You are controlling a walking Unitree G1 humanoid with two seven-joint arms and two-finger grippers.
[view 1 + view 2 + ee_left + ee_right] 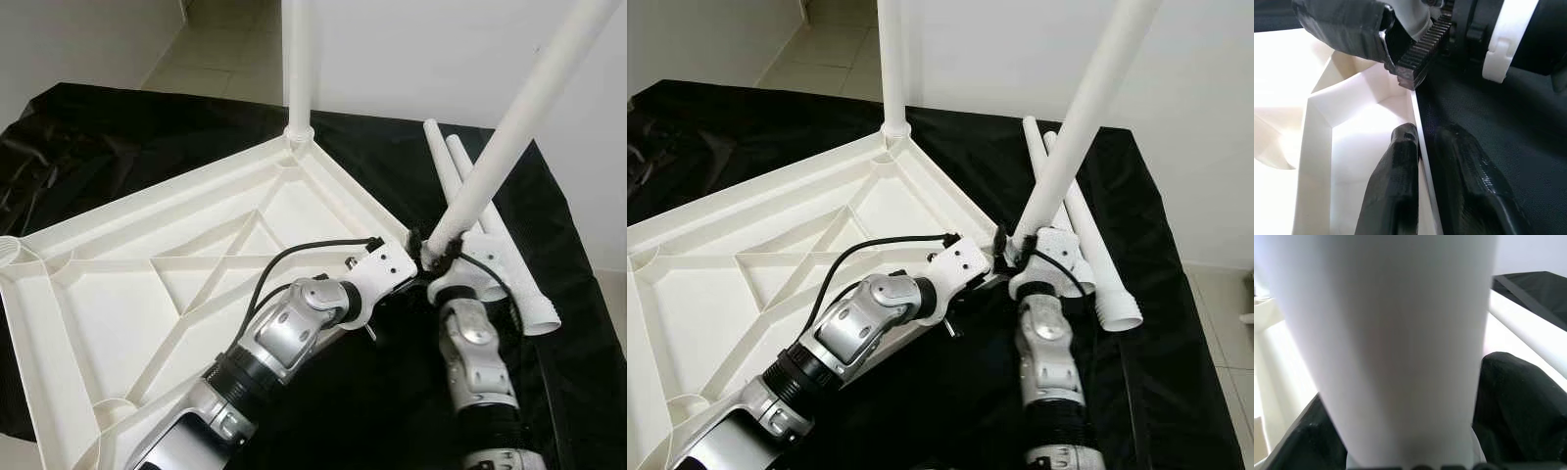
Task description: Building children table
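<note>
- Nearest the camera, the left gripper (pixel 1422 147) pinches the rim of the upturned white tabletop (pixel 147 284) at its right corner, one finger inside the rim wall and one outside on the black cloth (pixel 578 323), jaws clenched on the plastic.
- At that same corner the right gripper (pixel 443 257) clasps the foot of a white leg (pixel 519 117), which leans up and away to the right rather than standing straight.
- One fitted leg (pixel 298 69) already stands upright in the far corner socket; two spare legs (pixel 495 240) lie just beside the right edge.
- To seat this leg well, I judge it should be tipped upright over its socket first, then pressed straight down while the left grip steadies the tabletop.
- Pushing at a tilt could jam or skid.
</note>
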